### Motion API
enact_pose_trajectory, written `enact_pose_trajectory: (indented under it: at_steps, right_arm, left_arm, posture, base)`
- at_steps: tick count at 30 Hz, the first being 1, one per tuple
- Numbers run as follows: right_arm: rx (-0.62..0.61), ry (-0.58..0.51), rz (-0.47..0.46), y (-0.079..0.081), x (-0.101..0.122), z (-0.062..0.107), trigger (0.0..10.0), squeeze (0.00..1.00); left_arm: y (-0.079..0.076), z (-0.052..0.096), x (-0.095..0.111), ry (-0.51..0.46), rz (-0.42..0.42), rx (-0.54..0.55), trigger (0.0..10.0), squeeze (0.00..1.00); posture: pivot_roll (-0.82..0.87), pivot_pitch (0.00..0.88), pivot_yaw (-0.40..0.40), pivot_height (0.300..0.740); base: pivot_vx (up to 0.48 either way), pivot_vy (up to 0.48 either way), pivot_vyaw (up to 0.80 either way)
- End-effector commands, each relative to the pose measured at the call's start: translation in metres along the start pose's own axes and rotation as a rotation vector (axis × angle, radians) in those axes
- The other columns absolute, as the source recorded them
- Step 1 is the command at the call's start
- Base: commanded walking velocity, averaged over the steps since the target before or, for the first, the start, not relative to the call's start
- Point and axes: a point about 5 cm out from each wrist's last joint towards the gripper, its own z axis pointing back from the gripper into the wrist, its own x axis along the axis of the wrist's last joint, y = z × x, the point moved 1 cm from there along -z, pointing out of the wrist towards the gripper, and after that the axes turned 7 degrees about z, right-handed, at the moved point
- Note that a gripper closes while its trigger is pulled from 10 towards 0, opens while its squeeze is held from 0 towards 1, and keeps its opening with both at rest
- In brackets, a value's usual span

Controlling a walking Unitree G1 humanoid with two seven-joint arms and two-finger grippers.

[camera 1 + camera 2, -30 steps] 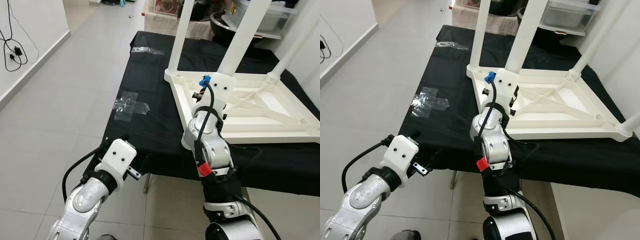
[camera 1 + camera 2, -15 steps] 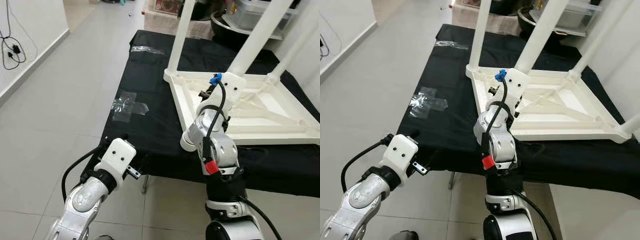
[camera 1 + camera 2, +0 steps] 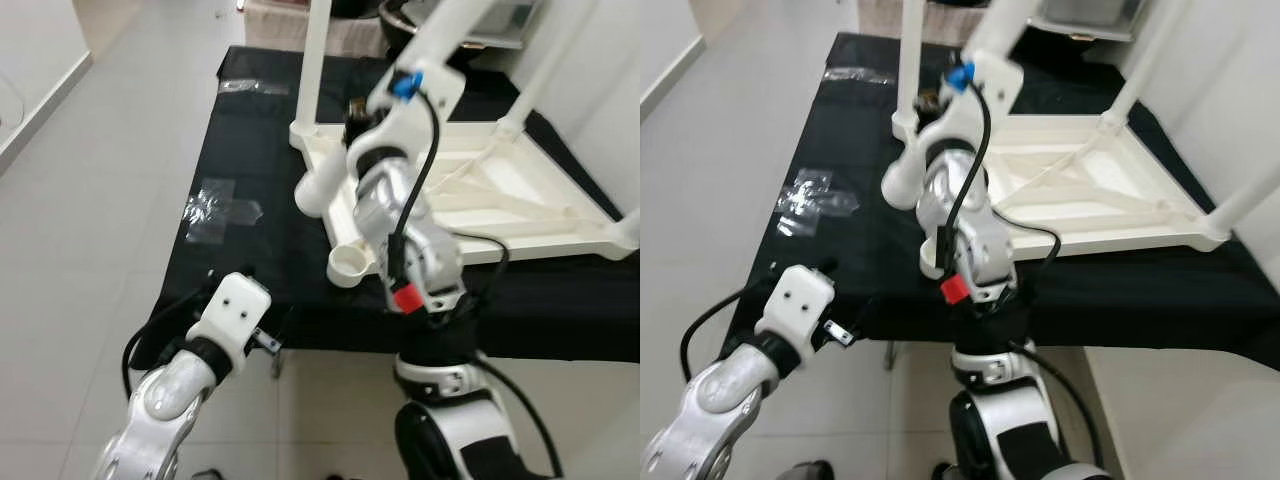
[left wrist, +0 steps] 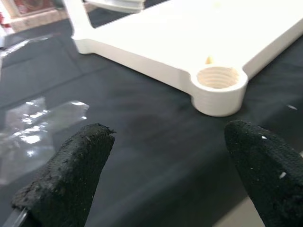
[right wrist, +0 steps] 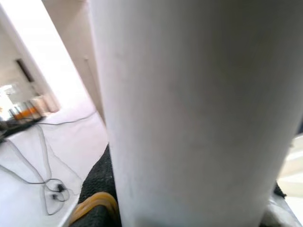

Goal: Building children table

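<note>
The white children's table (image 3: 520, 190) lies upside down on a black-covered table (image 3: 250, 150). Three white legs stand screwed in, such as the back-left one (image 3: 315, 60). The near-left corner is an empty threaded socket (image 3: 350, 265), also visible in the left wrist view (image 4: 218, 78). My right gripper (image 3: 438, 52) is raised above the frame's left side and shut on a loose white leg (image 3: 1000, 25); that leg (image 5: 189, 109) is very close in the right wrist view, with one black finger (image 5: 97, 189) beside it. My left gripper (image 4: 165, 165) hangs open and empty at the front table edge.
Patches of clear tape lie on the black cloth, one near the left edge (image 3: 215, 205) and one at the back (image 3: 255, 87). Bins and a bowl stand behind the table. Tiled floor runs along the left (image 3: 90, 200); a wall stands close on the right.
The head view has shifted. My right arm has swung up and to the left, carrying the white leg with it. The left arm has hardly moved.
</note>
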Motion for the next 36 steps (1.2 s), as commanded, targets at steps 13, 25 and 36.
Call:
enact_pose_trajectory:
  at_steps: [13, 25, 36]
  right_arm:
    - [0.160, 0.143, -0.130, 0.001, -0.032, 0.029, 10.0, 0.00]
    - [0.257, 0.180, -0.141, 0.012, -0.038, 0.038, 10.0, 0.00]
    - [0.327, 0.223, -0.155, 0.023, -0.045, 0.053, 10.0, 0.00]
  left_arm:
    - [0.013, -0.036, 0.007, -0.013, -0.024, -0.022, 10.0, 0.00]
    - [0.015, -0.055, 0.008, -0.018, -0.051, -0.048, 10.0, 0.00]
    - [0.014, -0.070, 0.005, -0.015, -0.054, -0.089, 10.0, 0.00]
  posture:
    - [0.11, 0.115, -0.101, 0.740]
    - [0.11, 0.113, -0.099, 0.740]
    - [0.11, 0.122, -0.096, 0.740]
  base:
    - [0.000, 0.000, 0.00]
    - [0.000, 0.000, 0.00]
    - [0.000, 0.000, 0.00]
